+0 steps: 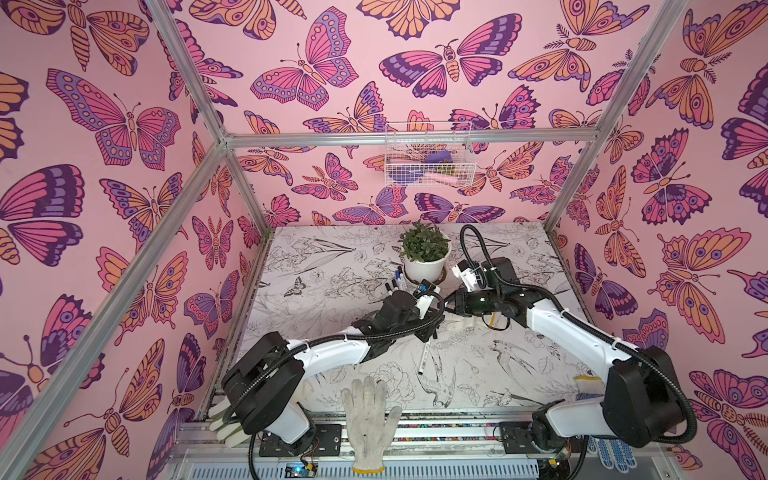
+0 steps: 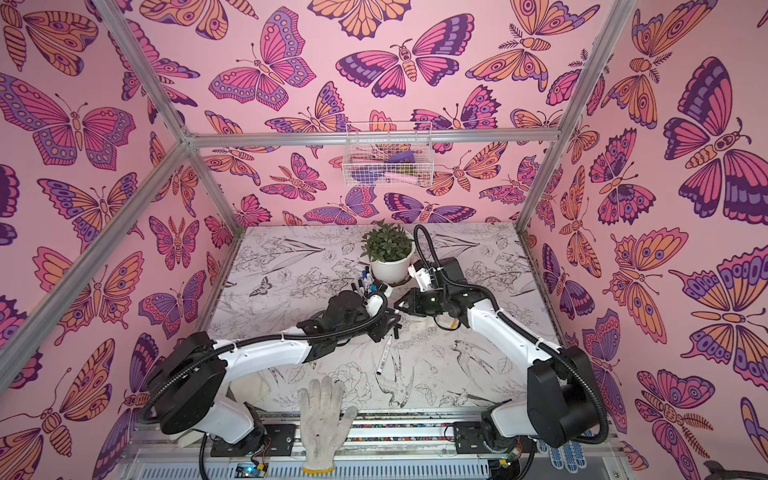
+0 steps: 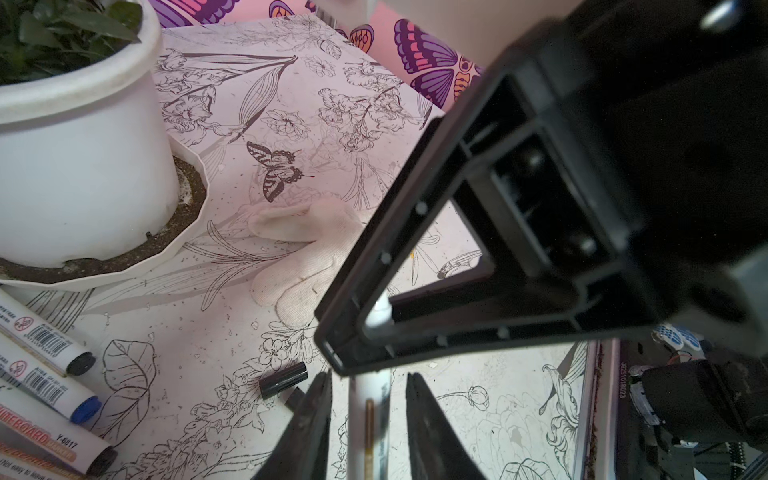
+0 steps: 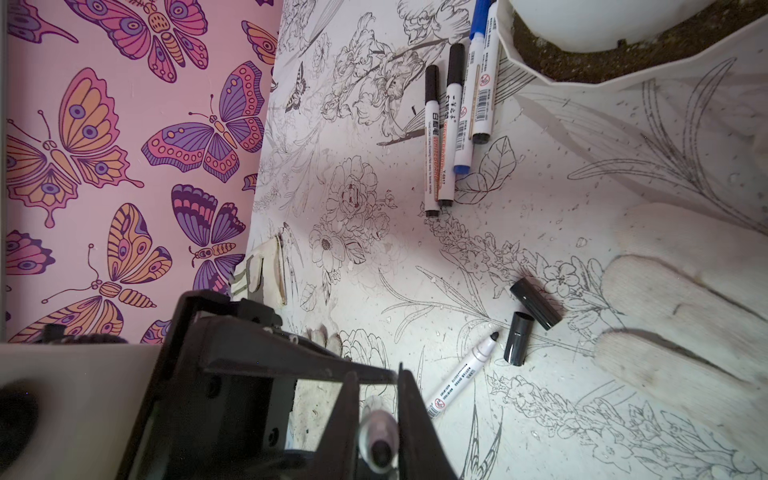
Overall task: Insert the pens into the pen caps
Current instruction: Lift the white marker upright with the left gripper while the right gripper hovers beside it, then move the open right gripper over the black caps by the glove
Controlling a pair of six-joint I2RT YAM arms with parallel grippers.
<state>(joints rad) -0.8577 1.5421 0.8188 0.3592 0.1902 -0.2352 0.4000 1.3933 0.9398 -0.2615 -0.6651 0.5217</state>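
Right gripper (image 4: 378, 386), bottom centre of the right wrist view, is clamped on the held pen (image 4: 379, 436), seen end-on between its fingers. Can't tell if that end is tip or tail.

Left gripper (image 3: 369, 386), bottom centre of the left wrist view: fingers part-open, a gap either side of the barrel, gripping nothing.

Looks like a handover to the right arm. To do it well, the left should back straight off along the barrel without nudging it, and the right should hold steady until it's clear.

Two black caps (image 4: 536, 303) lie lower right in the right wrist view. The loose pen (image 4: 459, 376) is just beside them, uncapped. Capped pens (image 4: 457, 112) are top centre, next to the plant pot (image 3: 79, 166).

Line the tip up with the cap bore before pushing, because the caps could roll.
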